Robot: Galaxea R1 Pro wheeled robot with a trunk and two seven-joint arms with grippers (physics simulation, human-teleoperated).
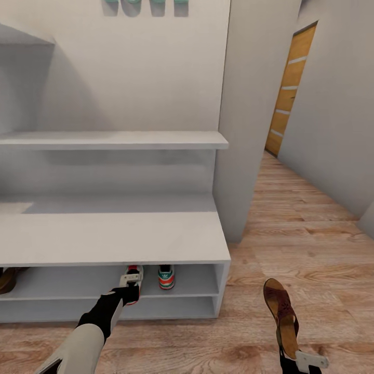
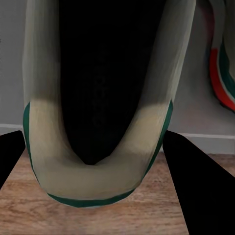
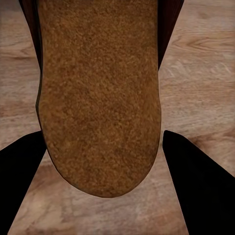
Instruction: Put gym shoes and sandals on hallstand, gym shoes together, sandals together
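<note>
Now your left pincer (image 1: 131,284) grips a green-trimmed white gym shoe (image 2: 95,103) at the hallstand (image 1: 114,236) shelf beside its mate (image 1: 166,277); your right pincer (image 1: 304,361) clamps a brown sandal (image 1: 280,314).

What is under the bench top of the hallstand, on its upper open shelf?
Two gym shoes stand side by side, the left gripper at one. A brown object shows at the far left; the bench top covers the shelf's back.

wall lettering (image 1: 145,6) cropped, left sandal (image 1: 7,280) half-hidden
</note>
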